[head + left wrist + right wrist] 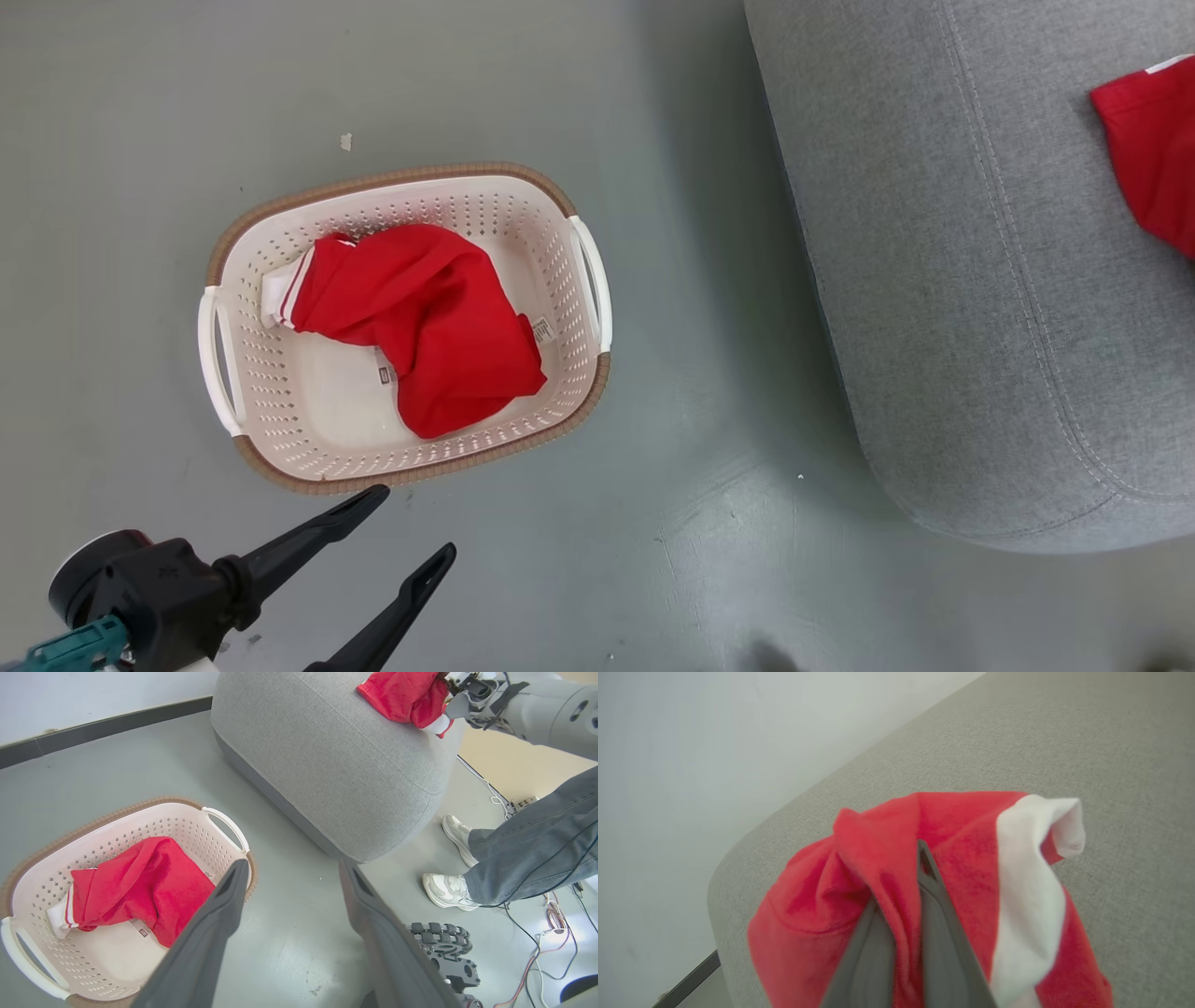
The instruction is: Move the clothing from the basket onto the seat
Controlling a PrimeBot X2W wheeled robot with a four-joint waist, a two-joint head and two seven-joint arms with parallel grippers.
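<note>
- Where the grey floor runs between basket and sofa, one bare strip lies open; one white fleck sits beyond the basket's far rim.
- Laundry basket, count one: cream perforated plastic, brown woven-look rim, two white side handles. Stands on the floor, well apart from the sofa.
- First red garment, one of two: crumpled inside the laundry basket, white-striped cuff toward one handle, small white tag at its edge. Neither gripper touches it.
- Sofa, count one: grey fabric, rounded end, stitched seams, far larger than the laundry basket.
- Second red garment, two of two: lies bunched on top of the sofa, white trim band folded upward in the right wrist view.
- Right gripper, count one: fingers clenched on a fold of the second red garment, down at the sofa's top. Its pale arm reaches in from the side in the left wrist view.
- Left gripper, count one: fingers spread wide, grasping nothing. Hangs over the floor just beside the laundry basket's near rim, one fingertip close to that rim.
- Person, count one: legs in grey jeans, two white shoes, standing on the floor just beside the sofa's rounded end.
- Cables, several: loose on the floor by the person's feet, running toward one power strip.
- Black linked part, count one: on the floor near the shoes; what it is cannot be told.
</note>
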